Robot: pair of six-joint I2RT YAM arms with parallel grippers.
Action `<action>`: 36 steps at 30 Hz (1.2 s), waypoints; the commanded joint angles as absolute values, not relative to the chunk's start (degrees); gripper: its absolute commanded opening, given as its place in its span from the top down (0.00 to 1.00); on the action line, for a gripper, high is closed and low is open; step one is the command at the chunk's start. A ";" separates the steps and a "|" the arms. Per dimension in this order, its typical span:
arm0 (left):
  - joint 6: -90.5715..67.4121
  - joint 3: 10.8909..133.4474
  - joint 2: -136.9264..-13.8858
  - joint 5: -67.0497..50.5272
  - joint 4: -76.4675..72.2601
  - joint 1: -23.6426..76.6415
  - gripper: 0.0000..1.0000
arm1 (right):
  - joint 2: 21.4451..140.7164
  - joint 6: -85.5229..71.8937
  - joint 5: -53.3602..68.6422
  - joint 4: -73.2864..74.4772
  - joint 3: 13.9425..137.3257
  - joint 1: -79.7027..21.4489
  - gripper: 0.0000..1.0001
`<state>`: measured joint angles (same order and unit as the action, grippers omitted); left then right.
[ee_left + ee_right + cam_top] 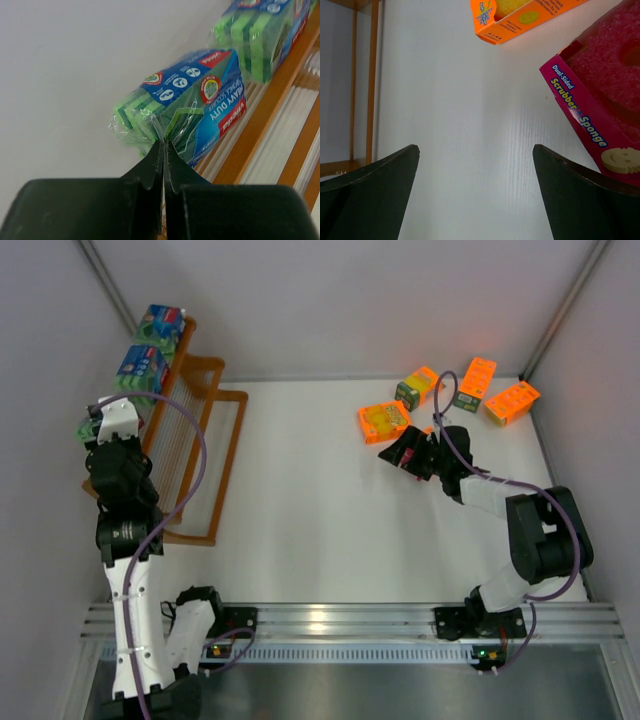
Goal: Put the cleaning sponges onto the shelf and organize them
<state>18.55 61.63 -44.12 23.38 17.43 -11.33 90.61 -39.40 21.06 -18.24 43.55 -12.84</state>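
Observation:
The orange stepped shelf [215, 440] stands at the far left. Two blue-green sponge packs [160, 325] [140, 368] lie on its top tier, and a third green pack [88, 426] shows beside my left wrist. My left gripper [163, 142] is shut on the plastic wrap end of the nearer blue-green pack [200, 100], with another pack [265, 35] beyond it. Several orange packs [385, 422] [476, 383] [512, 402] lie at the far right. My right gripper [475, 150] is open and empty over bare table, beside a pink sponge box [600, 100].
Grey walls close in on the left, back and right. The shelf's orange rails [265, 115] run just right of my left gripper. An orange pack [520, 15] lies ahead of my right gripper. The shelf's lower frame [370, 85] shows far left in the right wrist view.

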 commanded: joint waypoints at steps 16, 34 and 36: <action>17.23 62.13 -42.27 25.75 20.92 -11.78 0.71 | 90.18 -37.71 21.53 -20.30 43.95 -11.87 0.01; 8.45 91.57 -51.67 18.56 34.71 -11.34 0.02 | 88.33 -36.56 23.29 -20.83 44.21 -11.87 0.00; 5.72 93.50 -56.04 11.09 35.77 -11.34 0.02 | 88.50 -36.74 23.29 -20.83 44.65 -11.87 0.01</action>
<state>11.05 90.83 -49.89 20.23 31.05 -11.38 90.50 -37.82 22.44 -18.22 43.55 -12.84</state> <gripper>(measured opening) 0.982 0.993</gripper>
